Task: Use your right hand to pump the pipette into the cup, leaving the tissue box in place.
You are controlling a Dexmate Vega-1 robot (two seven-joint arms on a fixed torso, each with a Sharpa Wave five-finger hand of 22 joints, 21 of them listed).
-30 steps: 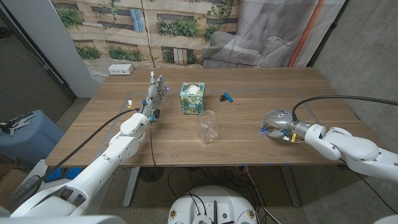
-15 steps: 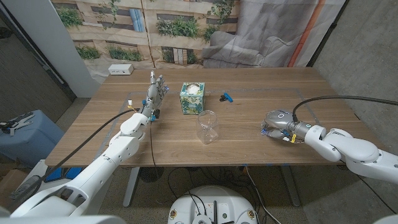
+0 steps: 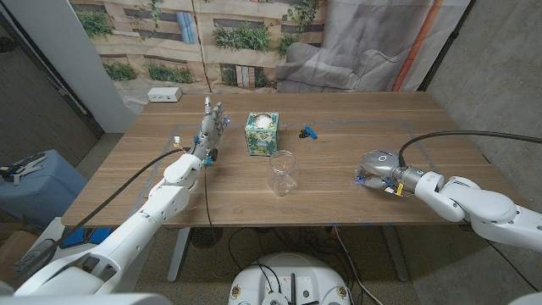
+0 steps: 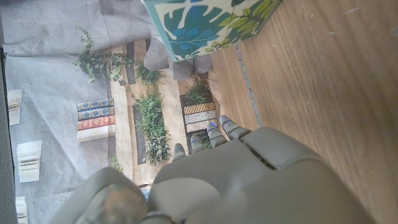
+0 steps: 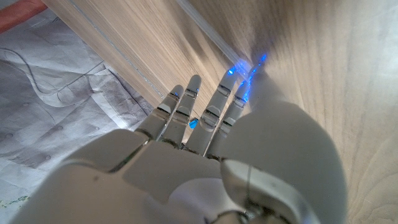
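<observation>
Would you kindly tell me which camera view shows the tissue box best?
The head view: the whole tissue box stands on the table behind the cup. The left wrist view catches one leaf-patterned corner; the right wrist view looks elsewhere.

From my head, the camera looks down over the wooden table (image 3: 339, 182), both arms entering from the bottom corners. My left wrist camera sits close behind my left hand (image 4: 249, 180), facing the tissue box (image 4: 208, 25) and the printed backdrop, its view turned. My right wrist camera rides just behind my right hand (image 5: 205, 155), close over the tabletop. All three views share the table.
</observation>
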